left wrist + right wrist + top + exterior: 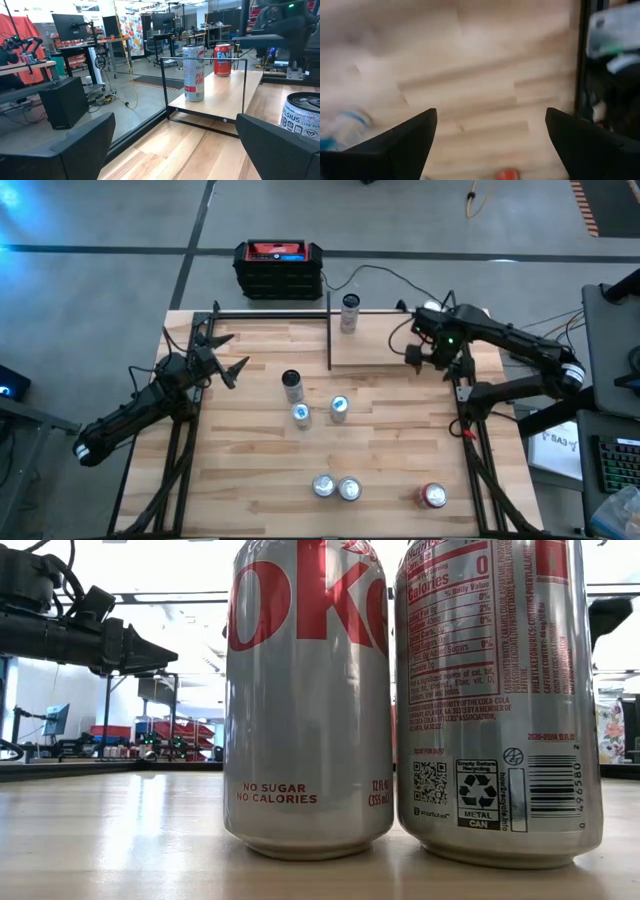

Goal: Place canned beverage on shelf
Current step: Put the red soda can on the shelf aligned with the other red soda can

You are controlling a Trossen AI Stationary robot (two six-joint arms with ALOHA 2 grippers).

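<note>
Two silver soda cans [308,700] stood closest in the low view; from above, a white can [349,312] sat on the small light wood shelf with black rods [400,345], left gripper [228,358] and right gripper [412,358] both released, empty

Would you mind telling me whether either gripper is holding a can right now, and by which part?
Nothing is held: the left gripper and the right gripper both have their fingers open with no can between them.

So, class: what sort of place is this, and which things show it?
Probably a robotics lab or workshop: dark monitors on desks, a yellow cable across the grey concrete floor, and a butcher-block worktable between two arms.
</note>
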